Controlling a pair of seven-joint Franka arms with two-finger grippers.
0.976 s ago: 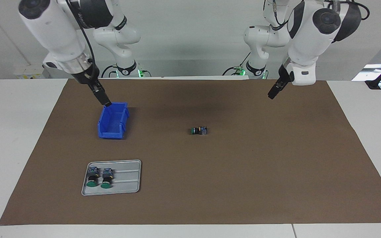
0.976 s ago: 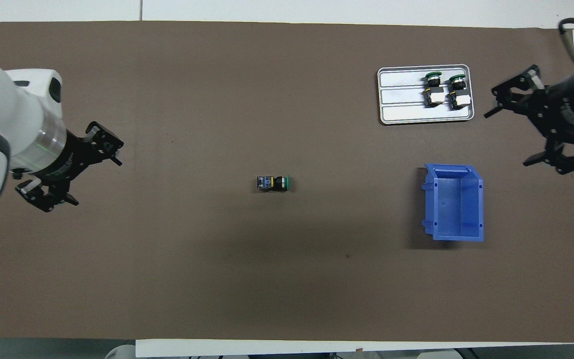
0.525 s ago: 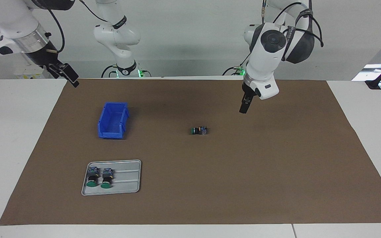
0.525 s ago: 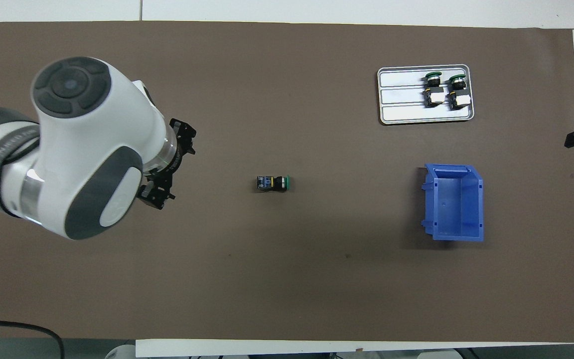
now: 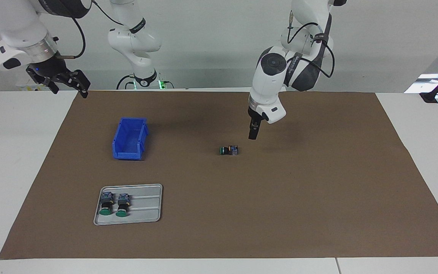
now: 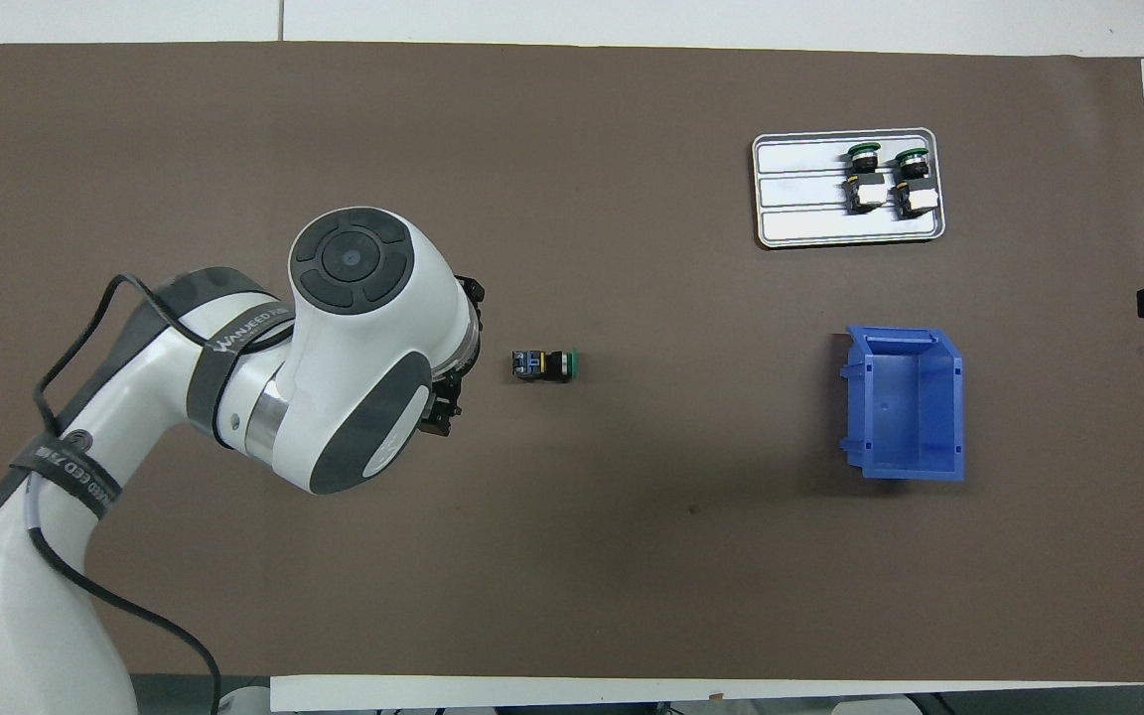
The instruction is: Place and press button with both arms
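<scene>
The right tool [image 5: 70, 91] hangs over the bare white tabletop [image 5: 13, 152], at the edge of the brown mat [image 5: 280, 209] by the right arm's end. Its fingers are spread apart, released, with nothing between them. From overhead only a black piece of it shows, cut off by the picture's edge.

The blue bin [image 5: 127, 156] stands open-topped on the mat toward the right arm's end, and its inside shows only its own blue floor. Farther from the robots than the bin lies a grey tray [image 5: 148, 207]. Two look-alike switches [image 5: 107, 203] lie side by side in the end of the tray toward the right arm's end, green caps pointing away from the robots. The rest of the tray is bare ribbed metal. No markings on them can be read.

The button [image 5: 229, 150] lies on its side near the middle of the mat. Its green cap faces the right arm's end and its grey-blue block faces the left arm's end.

The left tool [image 5: 253, 136] points down over the mat just beside the button's block end, clear of it. It is seen edge-on from across the table and is mostly hidden under its own wrist from overhead. It is released and grasps nothing. The left arm [image 6: 354, 348] carries dark straps with white lettering that starts "WAN"; the rest is hard to make out.
</scene>
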